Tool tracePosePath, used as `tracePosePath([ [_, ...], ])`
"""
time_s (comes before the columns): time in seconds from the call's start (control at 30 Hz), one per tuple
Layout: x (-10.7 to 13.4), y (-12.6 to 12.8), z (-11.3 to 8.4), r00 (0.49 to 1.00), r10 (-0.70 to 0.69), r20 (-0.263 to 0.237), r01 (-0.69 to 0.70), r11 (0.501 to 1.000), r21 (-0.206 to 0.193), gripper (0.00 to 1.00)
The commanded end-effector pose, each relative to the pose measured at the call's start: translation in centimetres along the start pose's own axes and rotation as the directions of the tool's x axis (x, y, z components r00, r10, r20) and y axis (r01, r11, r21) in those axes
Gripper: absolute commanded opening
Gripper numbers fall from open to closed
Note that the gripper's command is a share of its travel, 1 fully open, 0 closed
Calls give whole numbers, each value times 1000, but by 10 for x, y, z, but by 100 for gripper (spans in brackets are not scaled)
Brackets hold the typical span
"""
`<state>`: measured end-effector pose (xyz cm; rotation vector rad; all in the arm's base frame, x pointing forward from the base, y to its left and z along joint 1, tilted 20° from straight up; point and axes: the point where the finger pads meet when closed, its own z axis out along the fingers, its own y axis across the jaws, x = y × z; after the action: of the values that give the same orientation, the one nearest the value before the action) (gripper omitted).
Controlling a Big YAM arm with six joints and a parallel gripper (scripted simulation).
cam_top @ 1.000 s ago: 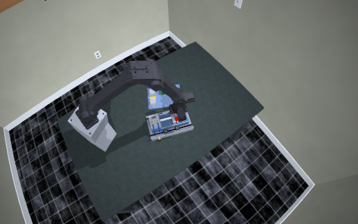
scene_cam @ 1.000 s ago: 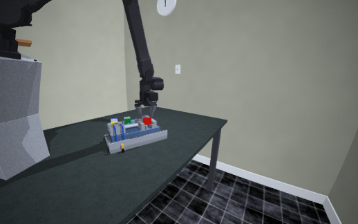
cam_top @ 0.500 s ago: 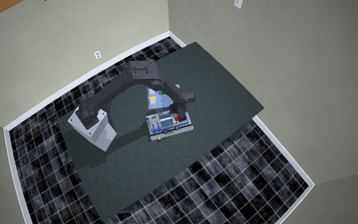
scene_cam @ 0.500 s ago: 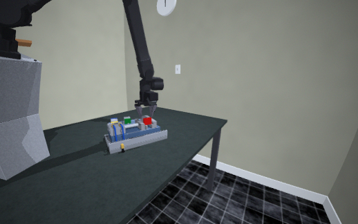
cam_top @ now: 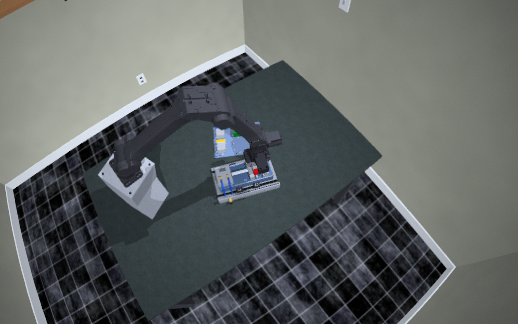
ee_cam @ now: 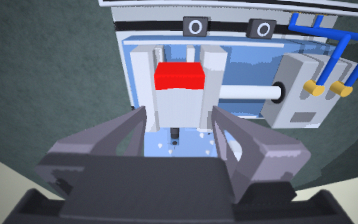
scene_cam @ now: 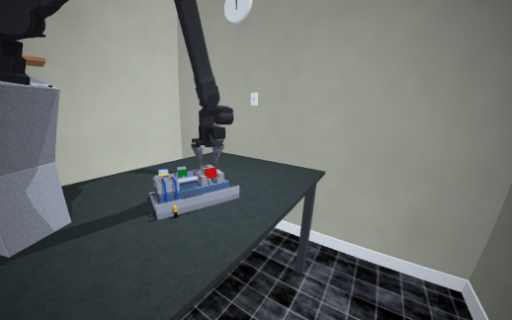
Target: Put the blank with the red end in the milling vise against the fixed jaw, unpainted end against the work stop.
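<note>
The blank with the red end [ee_cam: 179,76] [cam_top: 255,171] [scene_cam: 211,172] lies in the milling vise [cam_top: 240,189] [scene_cam: 198,194] between the two jaws. In the wrist view the fixed jaw [ee_cam: 142,75] is on its left and the moving jaw [ee_cam: 215,67] on its right, with the push rod [ee_cam: 250,92] behind that. The red end points away from the small dark work stop [ee_cam: 174,135]. My gripper [ee_cam: 179,111] [scene_cam: 208,159] is open and empty. It hangs just above the blank's unpainted part, with its fingers clear of both sides.
The hose block [ee_cam: 300,92] with blue hoses [ee_cam: 332,47] stands at the vise's other end. A blue plate [cam_top: 236,148] behind the vise carries a yellow-ended blank [cam_top: 220,145] [scene_cam: 163,172] and a green-ended blank [cam_top: 234,133] [scene_cam: 182,171]. The arm's grey pedestal [cam_top: 140,187] stands at the table's left.
</note>
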<state>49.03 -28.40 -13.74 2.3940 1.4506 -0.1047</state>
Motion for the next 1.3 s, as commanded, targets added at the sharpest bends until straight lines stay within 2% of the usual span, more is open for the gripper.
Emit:
tracePosePath([
  [0.0, 2, 10, -24, 1000, 7, 0, -7, 1000, -23, 64],
  [0.53, 0, 13, -51, 1000, 9, 0, -9, 1000, -29, 64],
  [0.77, 0, 11, -53, 1000, 7, 0, -7, 1000, -25, 64],
  [0.8, 2, 8, -47, 1000, 4, 0, -4, 1000, -17, 64],
  [0.9, 2, 8, -48, 1000, 3, 0, -3, 1000, -17, 64],
  [0.93, 2, 8, -48, 1000, 3, 0, -3, 1000, -17, 0],
  [1.27, 2, 8, -48, 1000, 3, 0, -3, 1000, -17, 0],
])
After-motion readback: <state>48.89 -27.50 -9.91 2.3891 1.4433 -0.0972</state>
